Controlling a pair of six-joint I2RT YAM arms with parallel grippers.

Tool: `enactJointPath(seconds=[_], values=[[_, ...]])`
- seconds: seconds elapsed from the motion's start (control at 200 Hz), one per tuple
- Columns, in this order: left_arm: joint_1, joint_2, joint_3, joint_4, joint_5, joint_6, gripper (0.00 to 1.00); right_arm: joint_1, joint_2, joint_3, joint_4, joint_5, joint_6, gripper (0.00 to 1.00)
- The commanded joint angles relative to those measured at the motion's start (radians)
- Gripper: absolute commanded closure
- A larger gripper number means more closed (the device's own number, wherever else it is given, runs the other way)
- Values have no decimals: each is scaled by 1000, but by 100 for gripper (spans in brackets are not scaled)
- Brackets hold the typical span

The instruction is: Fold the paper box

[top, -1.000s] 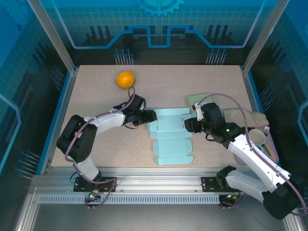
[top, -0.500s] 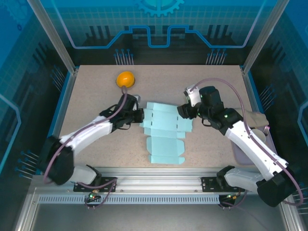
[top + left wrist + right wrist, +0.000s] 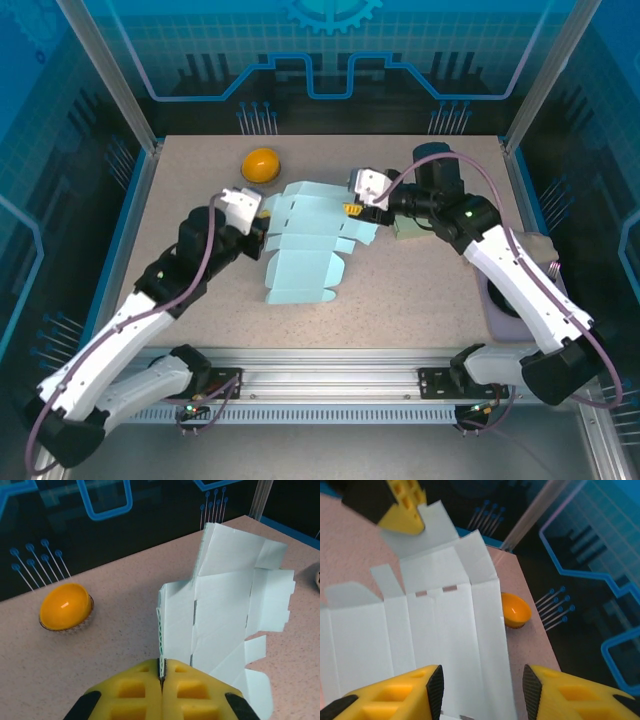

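One speckled table (image 3: 420, 310) is pictured, and two robot arms are counted on it: the left arm (image 3: 150, 300) and the right arm (image 3: 515, 275). Two grippers are tallied, one to each arm: the left gripper (image 3: 161, 672) and the right gripper (image 3: 482, 682). Yellow finger pads (image 3: 135, 692) are counted at two per gripper, four in all. One light-blue paper box (image 3: 305, 245) is seen, a single unfolded sheet. One orange dome-shaped object (image 3: 260, 164) is recorded. One flat green item (image 3: 408, 229), partly covered, is noted. One purple tray (image 3: 497, 312) and one beige cloth (image 3: 535, 245) are also counted.
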Motion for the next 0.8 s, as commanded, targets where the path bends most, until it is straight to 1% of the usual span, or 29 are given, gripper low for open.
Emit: enactJointPath(seconds=[0.0,0.14,0.23,0.505,0.675,0.79], values=[[-6,-117,-118,153,-17,101,100,7,52,58,-99,-17,-230,52],[-7,-223,-210,224,3,132,100,16,128,160,-236,34,-267,52],[-14,-252,-240,249,-4,131,100,27,162,197,-282,62,-271,51],[-15,-237,-237,256,-39,135,100,54,247,311,-418,63,-221,51],[-15,-233,-237,257,-79,139,100,76,250,351,-410,179,-127,50],[-17,-230,-236,256,-81,133,100,78,244,395,-434,220,-72,49]])
